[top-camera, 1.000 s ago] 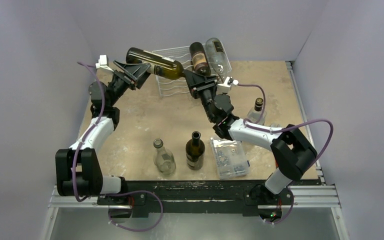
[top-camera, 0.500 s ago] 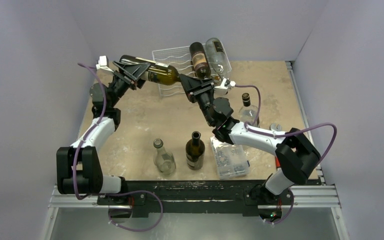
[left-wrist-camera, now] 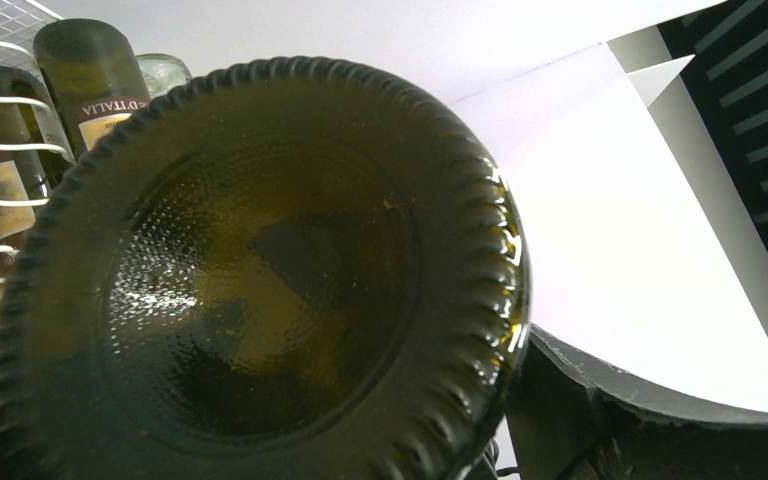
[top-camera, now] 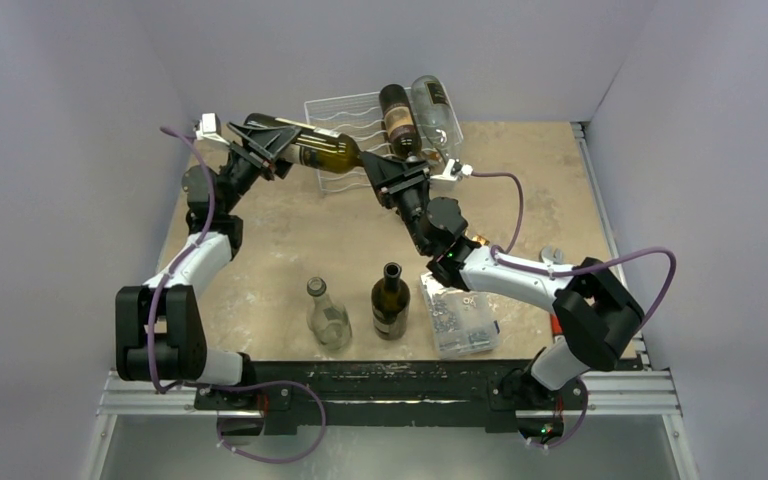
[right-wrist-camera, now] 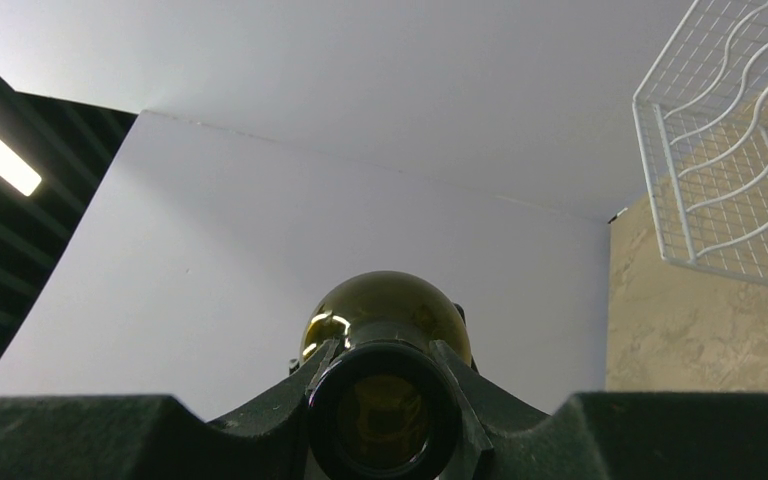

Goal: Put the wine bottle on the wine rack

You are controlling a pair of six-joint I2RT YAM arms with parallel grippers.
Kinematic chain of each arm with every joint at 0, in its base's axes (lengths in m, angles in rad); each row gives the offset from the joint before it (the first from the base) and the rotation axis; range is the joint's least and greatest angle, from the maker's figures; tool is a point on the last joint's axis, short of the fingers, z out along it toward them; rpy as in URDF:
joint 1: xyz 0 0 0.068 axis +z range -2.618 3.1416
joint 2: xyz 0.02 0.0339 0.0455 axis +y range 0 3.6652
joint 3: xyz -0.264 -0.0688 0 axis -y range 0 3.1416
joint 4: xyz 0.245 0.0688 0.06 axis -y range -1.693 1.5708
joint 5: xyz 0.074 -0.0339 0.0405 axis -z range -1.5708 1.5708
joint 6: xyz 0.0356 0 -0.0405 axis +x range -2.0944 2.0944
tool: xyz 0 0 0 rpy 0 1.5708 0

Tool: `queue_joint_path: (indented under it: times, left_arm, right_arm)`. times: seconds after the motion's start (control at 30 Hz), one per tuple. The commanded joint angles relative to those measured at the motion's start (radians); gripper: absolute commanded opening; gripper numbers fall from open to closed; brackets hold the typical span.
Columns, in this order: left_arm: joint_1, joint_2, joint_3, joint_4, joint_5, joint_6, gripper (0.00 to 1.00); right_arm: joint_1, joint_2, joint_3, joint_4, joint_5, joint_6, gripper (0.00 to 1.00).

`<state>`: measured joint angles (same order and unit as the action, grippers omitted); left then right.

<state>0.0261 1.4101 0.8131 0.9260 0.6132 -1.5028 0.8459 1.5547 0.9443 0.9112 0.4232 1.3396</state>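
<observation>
Shifted wine bottle [top-camera: 312,147] slightly lower and leftward versus a second ago; now hanging sideways above the table [top-camera: 290,230], at the near-left corner of the wine rack [top-camera: 345,108]; can't tell if touching; clamped at the fat end by left hand [top-camera: 266,140], pinched tight round the neck by right hand [top-camera: 380,168]; three other bottles [top-camera: 397,115] lying in the rack's right cradles.
</observation>
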Motion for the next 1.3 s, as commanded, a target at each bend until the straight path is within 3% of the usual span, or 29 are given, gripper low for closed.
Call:
queue_joint_path:
  times: [0.0, 0.13, 0.4, 0.47, 0.63, 0.73, 0.97, 1.1, 1.17, 1.27]
  left_arm:
    - [0.006, 0.004, 0.010, 0.054, -0.008, -0.002, 0.88]
    - [0.005, 0.009, 0.011, 0.061, -0.002, -0.007, 0.84]
    - [0.006, 0.034, 0.010, 0.129, 0.005, -0.052, 0.59]
    - [0.006, 0.038, 0.010, 0.144, 0.004, -0.063, 0.60]
    - [0.003, 0.039, 0.007, 0.141, 0.000, -0.065, 0.75]
    - [0.003, 0.038, 0.007, 0.142, 0.000, -0.068, 0.74]
    - [0.003, 0.069, 0.013, 0.213, 0.014, -0.101, 0.39]
    - [0.003, 0.095, 0.024, 0.252, 0.031, -0.135, 0.00]
    - [0.003, 0.089, 0.019, 0.246, 0.027, -0.128, 0.00]
    - [0.002, 0.066, 0.015, 0.214, 0.023, -0.101, 0.00]
  right_arm:
    - [0.033, -0.061, 0.003, 0.125, -0.118, 0.022, 0.00]
    - [0.036, -0.067, -0.016, 0.116, -0.149, 0.013, 0.00]
    - [0.056, -0.094, -0.071, 0.115, -0.216, -0.062, 0.00]
    - [0.064, -0.091, -0.084, 0.136, -0.212, -0.061, 0.00]
    - [0.091, -0.065, -0.074, 0.156, -0.192, -0.074, 0.00]
    - [0.105, -0.052, -0.064, 0.142, -0.180, -0.085, 0.00]
    - [0.107, -0.055, -0.070, 0.117, -0.173, -0.132, 0.00]
    - [0.107, -0.077, -0.065, 0.050, -0.186, -0.217, 0.00]
    - [0.107, -0.094, -0.060, 0.001, -0.215, -0.266, 0.04]
    - [0.107, -0.132, -0.047, -0.118, -0.229, -0.341, 0.24]
